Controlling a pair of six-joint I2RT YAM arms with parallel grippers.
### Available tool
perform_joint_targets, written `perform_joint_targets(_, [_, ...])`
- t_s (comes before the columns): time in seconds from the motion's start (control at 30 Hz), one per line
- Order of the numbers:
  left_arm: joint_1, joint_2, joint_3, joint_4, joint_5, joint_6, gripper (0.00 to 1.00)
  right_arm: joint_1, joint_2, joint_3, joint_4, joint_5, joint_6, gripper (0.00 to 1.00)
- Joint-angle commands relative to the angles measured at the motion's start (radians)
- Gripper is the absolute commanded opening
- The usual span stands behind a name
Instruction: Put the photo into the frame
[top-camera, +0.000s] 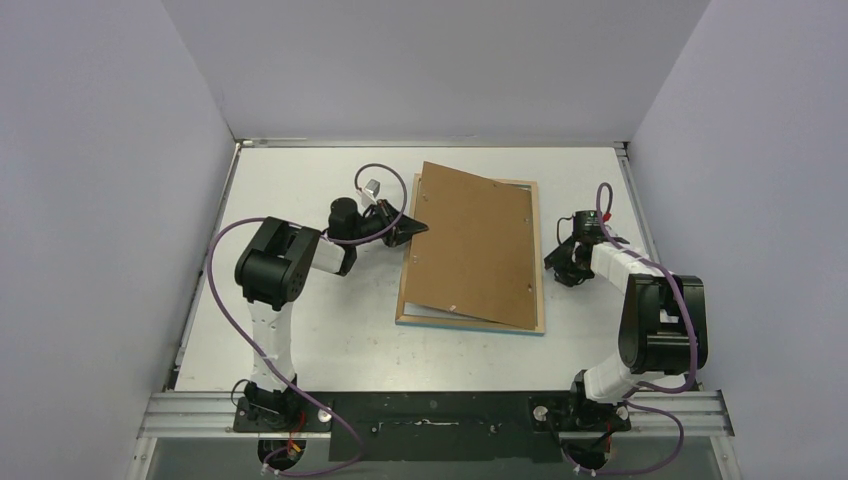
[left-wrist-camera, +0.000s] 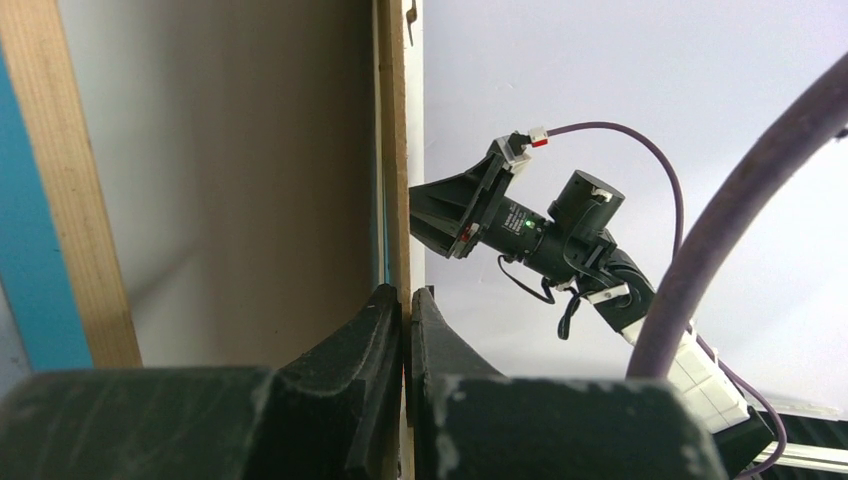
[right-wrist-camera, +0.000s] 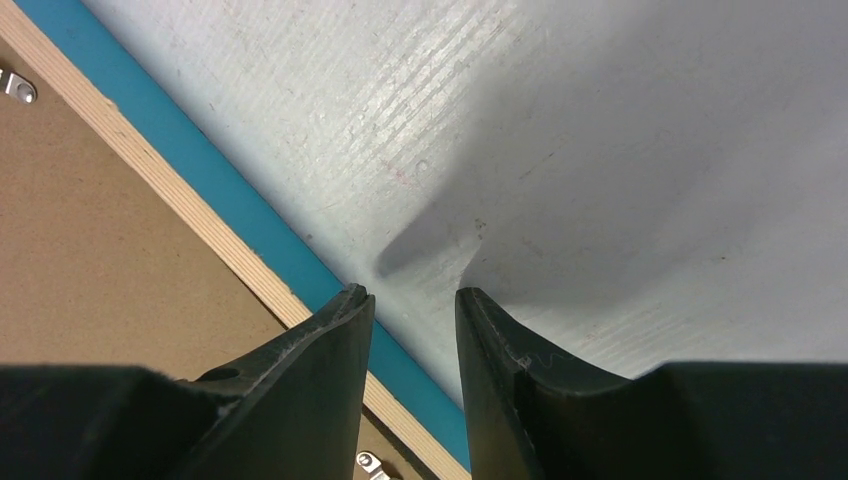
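Clamped tight with the left end effector (left-wrist-camera: 407, 300) on the thin left edge of the brown backing board (top-camera: 470, 245), black fingers (left-wrist-camera: 340, 350) pressed to either face. Holding that edge lifted clear of the left rail of the frame (top-camera: 470, 325), with the board lying askew over it. Looking under the raised side from the left wrist: a light wood-coloured rail and a turquoise strip of the frame, then a pale flat surface between rail and board. Cannot tell whether that surface is the pane or a sheet lying in it. Cannot see the photo in any view.

Parted at the right end effector (right-wrist-camera: 412, 300), with nothing between the jaws. Hovering at the frame's right rail, one fingertip (right-wrist-camera: 335, 330) over the turquoise edge, the other over bare bench (right-wrist-camera: 620, 150). Touching or just above: cannot tell. Beside it in the right wrist view: the wood-coloured back edge, the brown board inside it, and small metal tabs (right-wrist-camera: 15, 88) at the rail.

Seen from above: frame lying back-up on the bench between the two arms, toward the far side. Board's far-left corner sticking out past the frame's far rail. Far-right corner and right rail of the frame left uncovered.
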Motion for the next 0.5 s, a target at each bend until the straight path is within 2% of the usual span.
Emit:
perform_joint_targets(0.0, [-0.004, 0.000, 0.045, 0.173, -0.014, -0.055, 0.00, -0.006, 0.019, -0.009, 0.050, -0.004, -0.018, 0.37])
perform_joint_targets(0.47, [-0.013, 0.036, 0.071, 0.148, 0.004, -0.022, 0.00, -0.004, 0.032, -0.040, 0.081, -0.044, -0.012, 0.39])
